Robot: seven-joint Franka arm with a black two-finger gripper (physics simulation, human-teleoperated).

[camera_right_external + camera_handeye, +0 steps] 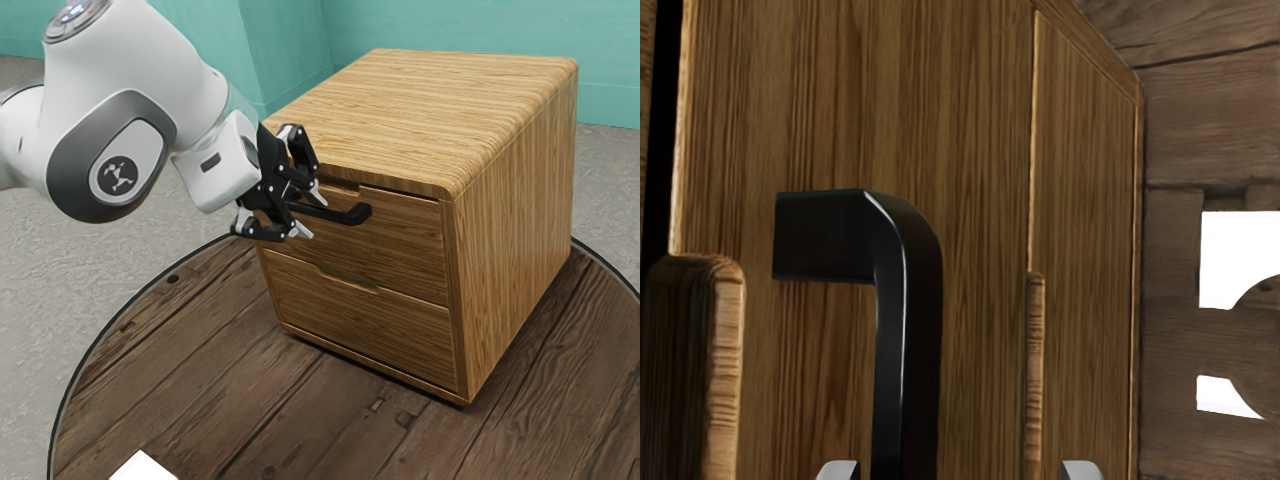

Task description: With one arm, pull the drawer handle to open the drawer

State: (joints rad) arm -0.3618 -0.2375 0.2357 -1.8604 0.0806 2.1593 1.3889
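A light wooden cabinet (470,120) with two drawers stands on a round dark wooden table (250,400). The top drawer (400,240) carries a black bar handle (345,212) and its front sits about level with the lower drawer front. My gripper (306,208) is at the handle's end nearest the exterior view's left, open, with one finger above the bar and one below. In the wrist view the black handle (902,330) runs between my two fingertips (837,468), with a gap on each side.
The lower drawer (370,315) has a recessed grip instead of a bar. A small white object (140,466) lies at the table's near edge. The table rim (95,340) curves past under my arm; grey floor and teal walls lie beyond.
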